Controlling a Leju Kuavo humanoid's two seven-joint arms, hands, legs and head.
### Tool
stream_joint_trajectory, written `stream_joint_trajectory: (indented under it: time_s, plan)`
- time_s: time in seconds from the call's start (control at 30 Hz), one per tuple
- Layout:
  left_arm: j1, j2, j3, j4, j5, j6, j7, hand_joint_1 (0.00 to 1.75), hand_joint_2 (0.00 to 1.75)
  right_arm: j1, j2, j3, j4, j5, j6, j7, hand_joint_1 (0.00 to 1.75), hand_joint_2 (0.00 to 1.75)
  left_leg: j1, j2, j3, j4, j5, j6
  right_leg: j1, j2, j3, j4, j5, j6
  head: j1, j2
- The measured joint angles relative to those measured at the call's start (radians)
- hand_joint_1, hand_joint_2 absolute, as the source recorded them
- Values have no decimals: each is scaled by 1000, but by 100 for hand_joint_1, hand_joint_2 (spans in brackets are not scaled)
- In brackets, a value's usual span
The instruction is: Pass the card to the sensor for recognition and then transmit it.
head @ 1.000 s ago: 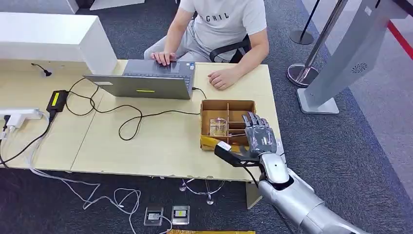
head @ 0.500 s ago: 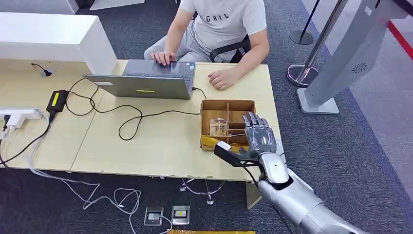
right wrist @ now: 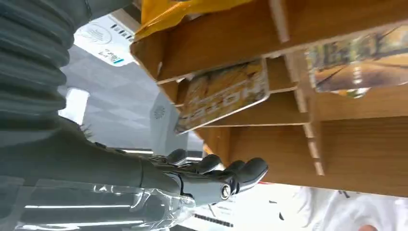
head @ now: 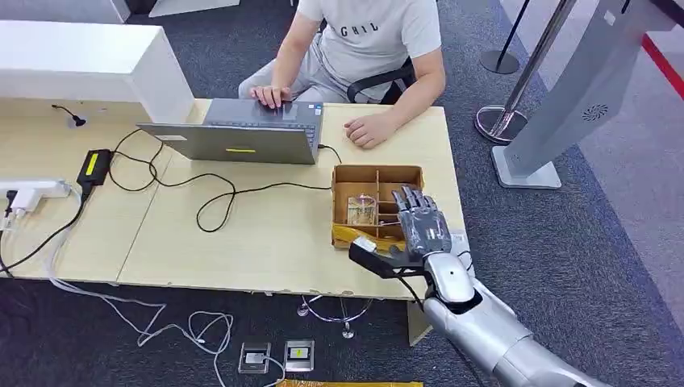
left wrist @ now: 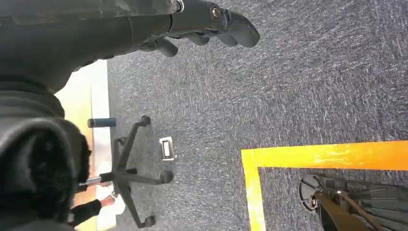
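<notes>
Card [right wrist: 225, 95] with yellow print stands tilted in a slot of the cardboard box [head: 377, 174]. Right robot hand [head: 421, 226] hovers over that box, fingers spread, holding nothing. Box sits on the worktop [head: 242, 234] beside the laptop [head: 242, 133].

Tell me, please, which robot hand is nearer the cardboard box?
Right: the right robot hand hovers over the cardboard box; the left robot hand hangs above carpet.

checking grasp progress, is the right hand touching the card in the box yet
Apart. The right wrist view shows the right hand open with bare box wood between its fingertips and the card.
</notes>
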State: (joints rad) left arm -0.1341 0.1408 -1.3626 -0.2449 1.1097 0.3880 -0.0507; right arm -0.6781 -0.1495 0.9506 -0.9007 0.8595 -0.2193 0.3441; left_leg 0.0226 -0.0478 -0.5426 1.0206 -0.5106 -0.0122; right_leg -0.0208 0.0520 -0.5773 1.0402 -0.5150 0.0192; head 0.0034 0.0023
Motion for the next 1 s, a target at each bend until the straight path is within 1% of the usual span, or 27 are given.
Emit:
stream_joint_trajectory:
  time_s: [0.17, 0.57, 0.77, 0.8, 0.83, 0.87, 1.0]
  plan:
    - [0, 0, 0, 0, -1, 0, 0, 0, 0, 0, 14, 0, 0, 2, 5, -1, 0, 175, 0, 0, 0, 0, 0, 0, 0, 0, 0, 0, 0, 0, 0, 0]
    - [0, 0, 0, 0, -10, -2, 0, 0, 0, 0, 18, 0, 1, 2, 8, -3, 0, 175, 0, 0, 0, 0, 0, 0, 0, 0, 0, 0, 0, 0, 0, 0]
    - [0, 0, 0, 0, -13, -1, 0, 0, 0, 0, 17, 0, 1, 6, 6, 6, 0, 175, 0, 0, 0, 0, 0, 0, 0, 0, 0, 0, 0, 0, 0, 0]
    - [0, 0, 0, 0, -14, -1, 0, 0, 0, 0, 16, 0, 1, 6, 6, 6, 7, 175, 0, 0, 0, 0, 0, 0, 0, 0, 0, 0, 0, 0, 0, 0]
    - [0, 0, 0, 0, -14, -1, 0, 0, 0, 0, 15, 0, 1, 6, 6, 6, 150, 175, 0, 0, 0, 0, 0, 0, 0, 0, 0, 0, 0, 0, 0, 0]
    - [0, 0, 0, 0, -14, -1, 0, 0, 0, 0, 14, 0, 1, 6, 6, 6, 175, 175, 0, 0, 0, 0, 0, 0, 0, 0, 0, 0, 0, 0, 0, 0]
    - [0, 1, 0, 0, -17, -1, 0, 0, 0, 0, 11, 0, 2, 5, 5, 6, 175, 175, 0, 0, 0, 0, 0, 0, 0, 0, 0, 0, 0, 0, 0, 0]
